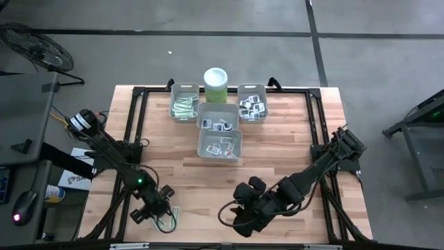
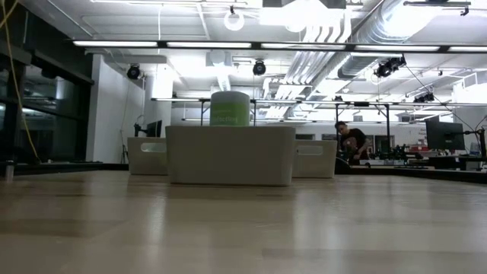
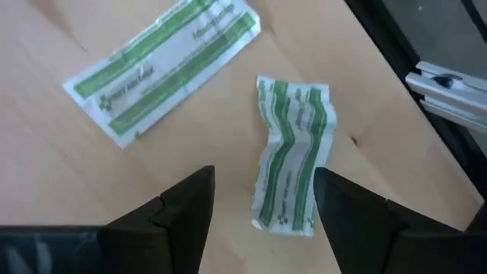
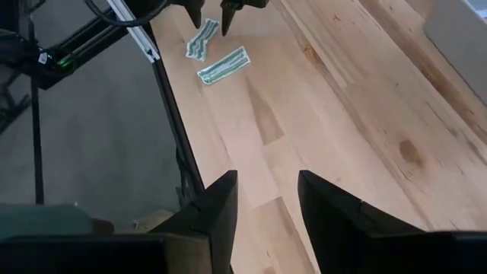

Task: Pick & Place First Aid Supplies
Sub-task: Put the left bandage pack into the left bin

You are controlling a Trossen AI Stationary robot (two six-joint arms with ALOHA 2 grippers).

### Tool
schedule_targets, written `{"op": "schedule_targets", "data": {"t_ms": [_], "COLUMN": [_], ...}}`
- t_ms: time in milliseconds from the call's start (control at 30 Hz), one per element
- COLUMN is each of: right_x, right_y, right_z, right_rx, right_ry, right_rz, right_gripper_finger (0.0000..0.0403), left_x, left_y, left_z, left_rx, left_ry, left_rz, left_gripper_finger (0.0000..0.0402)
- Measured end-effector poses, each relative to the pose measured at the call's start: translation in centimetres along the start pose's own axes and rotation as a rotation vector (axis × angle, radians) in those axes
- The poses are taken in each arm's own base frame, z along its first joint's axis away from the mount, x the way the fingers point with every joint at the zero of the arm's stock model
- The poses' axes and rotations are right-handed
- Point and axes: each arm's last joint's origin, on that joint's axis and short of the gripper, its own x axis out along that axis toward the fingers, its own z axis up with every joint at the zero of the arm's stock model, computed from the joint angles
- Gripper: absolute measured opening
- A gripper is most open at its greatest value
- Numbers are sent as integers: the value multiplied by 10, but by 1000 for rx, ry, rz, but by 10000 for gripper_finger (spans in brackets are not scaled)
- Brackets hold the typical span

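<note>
A: What did the surface and room look like?
B: A pale wood-plank table [image 1: 277, 149] stood in a bright workshop with ceiling ducts; a person [image 2: 351, 143] sat far behind.

A: Any writing?
B: The flat green-white strip [image 3: 163, 67] carried green print, unreadable. The crumpled strip [image 3: 293, 152] lay beside it, near the table's front-left edge.

A: The claws?
B: The left gripper [image 3: 262, 209] hung spread over the crumpled strip; the right gripper [image 4: 266, 202] stood parted, empty.

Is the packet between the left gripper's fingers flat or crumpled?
Crumpled. In the left wrist view the green-striped packet lies wavy on the table between the open left gripper fingers, while the other packet beside it lies flat.
</note>
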Motion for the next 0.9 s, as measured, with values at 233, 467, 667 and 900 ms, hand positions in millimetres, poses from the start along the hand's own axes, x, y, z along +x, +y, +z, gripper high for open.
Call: {"op": "schedule_targets", "data": {"t_ms": [233,467,667,900], "right_x": [0,0,-1,-2], "right_y": [0,0,1,5], "right_z": [0,0,-1,-5], "right_rx": [40,66,82,84], "right_ry": [0,0,4,5], "right_rz": [1,4,8,26], "right_gripper_finger": [134,134,134,134], "left_x": [14,16,16,17], "left_y": [4,3,1,0], "left_z": [0,1,1,-1], "left_rx": [-4,-7,-12,-18], "left_ry": [24,28,35,52], "left_rz": [-8,-61,-117,-154], "left_gripper_finger": [223,223,223,223]}}
